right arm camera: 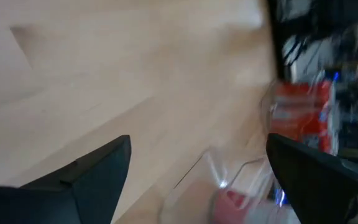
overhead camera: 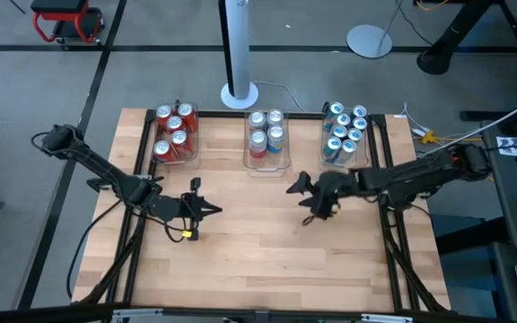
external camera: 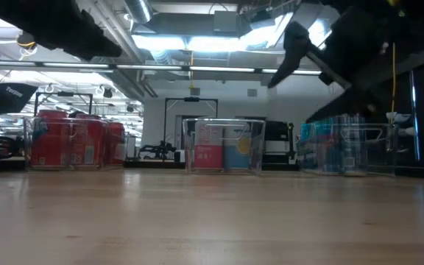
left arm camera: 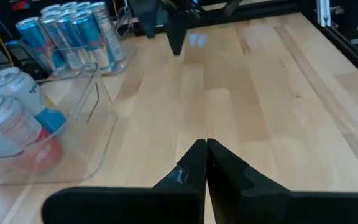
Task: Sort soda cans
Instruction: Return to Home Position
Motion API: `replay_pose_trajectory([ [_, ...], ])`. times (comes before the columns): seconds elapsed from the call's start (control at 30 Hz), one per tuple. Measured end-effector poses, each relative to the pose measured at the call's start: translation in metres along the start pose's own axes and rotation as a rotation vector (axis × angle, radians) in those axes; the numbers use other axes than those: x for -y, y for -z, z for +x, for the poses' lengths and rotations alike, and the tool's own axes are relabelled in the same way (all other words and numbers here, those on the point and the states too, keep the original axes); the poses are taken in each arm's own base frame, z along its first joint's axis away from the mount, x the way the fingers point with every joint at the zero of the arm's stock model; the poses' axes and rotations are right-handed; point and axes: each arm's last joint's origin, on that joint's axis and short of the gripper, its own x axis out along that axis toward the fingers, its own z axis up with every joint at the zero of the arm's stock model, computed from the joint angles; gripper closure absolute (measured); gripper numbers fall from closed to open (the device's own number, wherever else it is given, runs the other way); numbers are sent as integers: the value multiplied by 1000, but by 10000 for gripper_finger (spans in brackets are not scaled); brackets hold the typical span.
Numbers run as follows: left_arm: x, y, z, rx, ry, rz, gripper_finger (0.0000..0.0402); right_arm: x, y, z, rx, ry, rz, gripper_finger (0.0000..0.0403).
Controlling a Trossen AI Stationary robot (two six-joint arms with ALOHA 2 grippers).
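Along the far edge, bins (overhead camera: 266, 167) hold soda cans (overhead camera: 174, 124)

metal soda cans (overhead camera: 174, 124), clear plastic bins (overhead camera: 267, 165)

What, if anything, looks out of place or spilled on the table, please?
Nothing stands out: the red cans, silver cans and teal-blue cans stand upright in three separate clear bins; none lies loose on the table.

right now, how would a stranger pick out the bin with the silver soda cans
On the light wooden table, three clear rectangular plastic bins line the far edge. Take the middle bin, nearest the white pole's round base. Its silver cans carry red or blue bands; the left bin holds red cans, the right bin teal-blue cans.
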Motion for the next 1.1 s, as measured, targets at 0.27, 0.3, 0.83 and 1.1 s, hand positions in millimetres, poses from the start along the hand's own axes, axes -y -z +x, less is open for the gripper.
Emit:
replay_pose_trajectory([
  [0.27, -4, 0, 1, 0, -78, 50, 392, 1, 39, -45, 189, 96, 22, 29],
  [0.3, -4, 0, 1, -1, -88, 81, 392, -2, 43, -51, 185, 120, 28, 29],
  [0.83, -22, 11, 4, 125, 141, 59, 391, -26, 59, -91, 227, 308, 73, 29],
  [1.1, -48, 38, -7, 259, 152, -60, 391, -41, 63, -95, 262, 431, 173, 29],
])
